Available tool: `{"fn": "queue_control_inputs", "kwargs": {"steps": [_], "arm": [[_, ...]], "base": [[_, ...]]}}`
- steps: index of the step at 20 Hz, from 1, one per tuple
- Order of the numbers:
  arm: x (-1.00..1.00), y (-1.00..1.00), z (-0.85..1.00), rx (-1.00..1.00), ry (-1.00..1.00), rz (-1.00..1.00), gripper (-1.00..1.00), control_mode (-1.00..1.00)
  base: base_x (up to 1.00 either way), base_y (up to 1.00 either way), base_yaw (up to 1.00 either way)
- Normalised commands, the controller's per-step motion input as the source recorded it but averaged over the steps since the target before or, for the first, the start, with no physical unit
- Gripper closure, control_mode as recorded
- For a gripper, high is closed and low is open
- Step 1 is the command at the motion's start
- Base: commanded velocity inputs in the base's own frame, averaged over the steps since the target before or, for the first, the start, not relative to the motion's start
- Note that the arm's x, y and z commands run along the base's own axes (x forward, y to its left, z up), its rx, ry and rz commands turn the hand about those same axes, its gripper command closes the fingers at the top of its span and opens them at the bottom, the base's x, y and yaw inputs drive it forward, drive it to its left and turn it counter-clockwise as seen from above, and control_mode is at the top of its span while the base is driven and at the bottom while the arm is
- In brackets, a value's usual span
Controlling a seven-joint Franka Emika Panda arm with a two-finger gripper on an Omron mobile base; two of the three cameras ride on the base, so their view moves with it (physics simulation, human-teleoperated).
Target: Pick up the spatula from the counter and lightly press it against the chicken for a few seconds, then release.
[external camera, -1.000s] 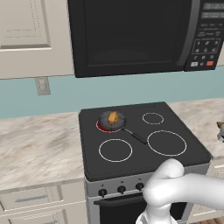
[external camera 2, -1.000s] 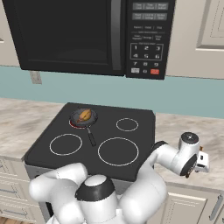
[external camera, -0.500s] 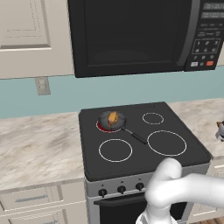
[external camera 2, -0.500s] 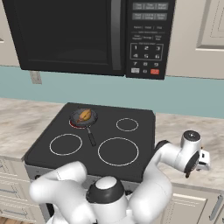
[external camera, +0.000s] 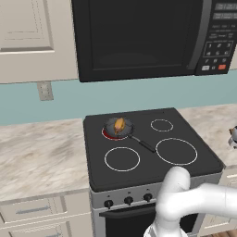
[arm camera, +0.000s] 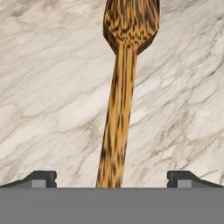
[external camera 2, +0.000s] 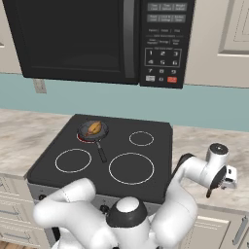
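Claw (arm camera: 113,180) is spread wide open, gripping nothing, hanging right over the wooden spatula (arm camera: 120,109), whose handle runs straight up the middle between the open jaws. Spatula's lying flat on the marble counter (arm camera: 48,87), off to the right of the stove (external camera 2: 155,146). Farther back, the chicken (external camera 2: 96,127) sits in the pan (external camera 2: 85,130) on the back-left burner, with the microwave (external camera 2: 97,39) above it all.
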Motion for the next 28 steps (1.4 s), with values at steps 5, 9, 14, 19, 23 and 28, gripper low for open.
{"fn": "queue_control_inputs", "kwargs": {"steps": [5,9,14,19,23,28], "arm": [[0.16,-0.06,-0.22,0.01,0.03,0.0,-1.0,-1.0],[0.13,0.0,-0.27,0.0,0.04,0.0,-1.0,-1.0],[0.05,0.0,-0.4,0.0,0.02,0.0,1.0,-1.0],[0.0,0.0,-0.44,0.02,0.0,0.0,1.0,-1.0],[0.0,0.0,-0.48,0.02,0.0,0.0,1.0,-1.0],[0.0,0.05,-0.49,0.0,0.0,0.0,1.0,-1.0]], "base": [[0.0,0.0,0.0],[0.0,0.0,0.0],[0.0,0.0,0.0],[0.0,0.0,0.0],[0.0,0.0,0.0],[0.0,0.0,0.0]]}}
